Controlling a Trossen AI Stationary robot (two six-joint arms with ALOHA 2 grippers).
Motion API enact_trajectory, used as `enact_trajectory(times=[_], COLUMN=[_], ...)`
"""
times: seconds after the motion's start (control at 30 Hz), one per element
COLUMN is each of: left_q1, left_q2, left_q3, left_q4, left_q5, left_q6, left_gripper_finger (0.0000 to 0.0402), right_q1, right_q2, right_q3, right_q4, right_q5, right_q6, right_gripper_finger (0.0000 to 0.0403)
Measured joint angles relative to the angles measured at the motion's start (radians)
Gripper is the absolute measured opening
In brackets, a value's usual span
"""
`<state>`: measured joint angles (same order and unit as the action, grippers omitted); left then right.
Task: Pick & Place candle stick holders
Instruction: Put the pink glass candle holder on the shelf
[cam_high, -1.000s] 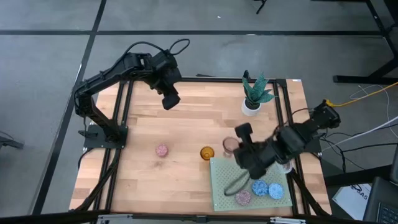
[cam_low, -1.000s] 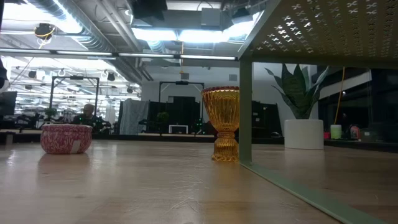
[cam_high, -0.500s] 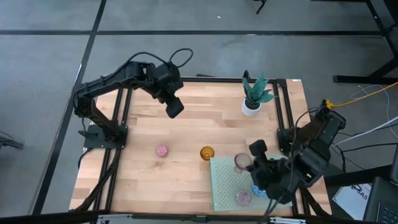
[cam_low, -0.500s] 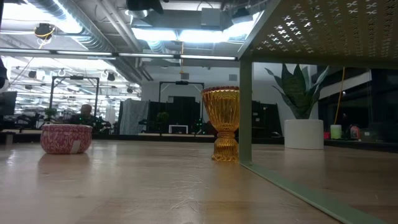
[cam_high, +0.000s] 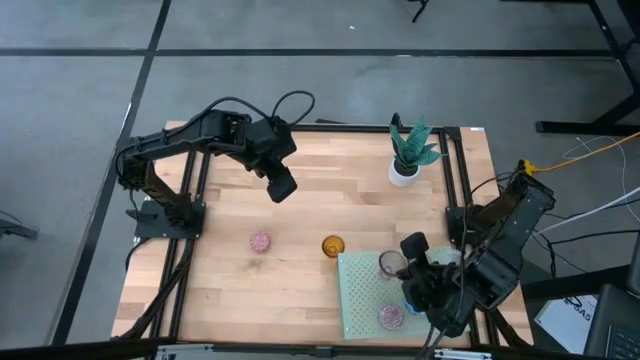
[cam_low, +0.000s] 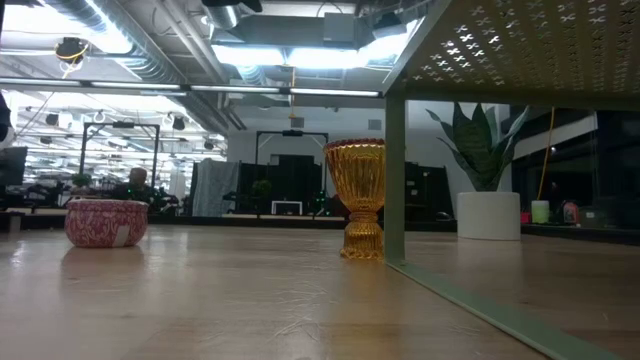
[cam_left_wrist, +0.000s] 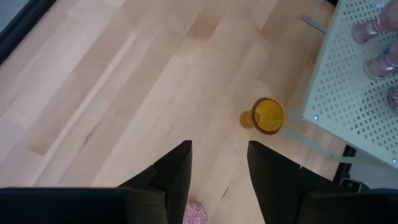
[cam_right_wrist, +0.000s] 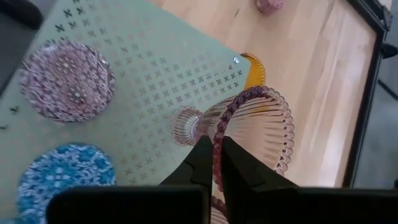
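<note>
My right gripper (cam_high: 406, 264) is over the far part of the pale green perforated mat (cam_high: 360, 292), shut on a pink ribbed glass holder (cam_high: 390, 263). A purple-pink holder (cam_right_wrist: 67, 81) and a blue one (cam_right_wrist: 62, 177) stand on the mat. An amber holder (cam_high: 333, 245) stands on the wood just left of the mat. A small pink holder (cam_high: 261, 241) stands farther left. My left gripper (cam_high: 283, 187) is open and empty, high over the table's middle, looking down on the amber holder (cam_left_wrist: 267, 115). My right gripper pinches the pink holder's rim (cam_right_wrist: 217, 134), with one finger (cam_right_wrist: 202, 158) on one side of the glass wall and the other finger (cam_right_wrist: 235, 160) on the other side. The fingers come from above. The holder's foot (cam_right_wrist: 183, 124) is over the mat; whether it touches the mat I cannot tell.
A white pot with a green plant (cam_high: 405, 165) stands at the far right. The mat is raised on legs (cam_low: 395, 180). Two more glass holders (cam_left_wrist: 373, 50) stand on the mat. Bare wood lies between the left holders and the far edge.
My right gripper has carried the pink ribbed holder from beside the mat's far edge toward the table's near edge, and it is now over the mat. My left gripper has moved toward the near edge and a little right, toward the table's middle.
</note>
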<state>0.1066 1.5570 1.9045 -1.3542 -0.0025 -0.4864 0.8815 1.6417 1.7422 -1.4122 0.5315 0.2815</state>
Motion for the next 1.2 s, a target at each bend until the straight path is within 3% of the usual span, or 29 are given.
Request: enact_trajectory(times=[0.33,1.2], left_q1=[-0.002,-0.002], left_q2=[0.000,0.000], left_q3=[0.000,0.000], left_q4=[0.000,0.000], left_q5=[-0.019,-0.032], left_q6=[-0.002,0.002], left_gripper_finger=[0.0152,0.0152], right_q1=[0.000,-0.002], right_q2=[0.000,0.000], right_q3=[-0.080,-0.083], right_q4=[0.031,0.059], right_q5=[0.038,0.045], right_q6=[-0.038,-0.076], right_gripper_finger=[0.0015,0.0027])
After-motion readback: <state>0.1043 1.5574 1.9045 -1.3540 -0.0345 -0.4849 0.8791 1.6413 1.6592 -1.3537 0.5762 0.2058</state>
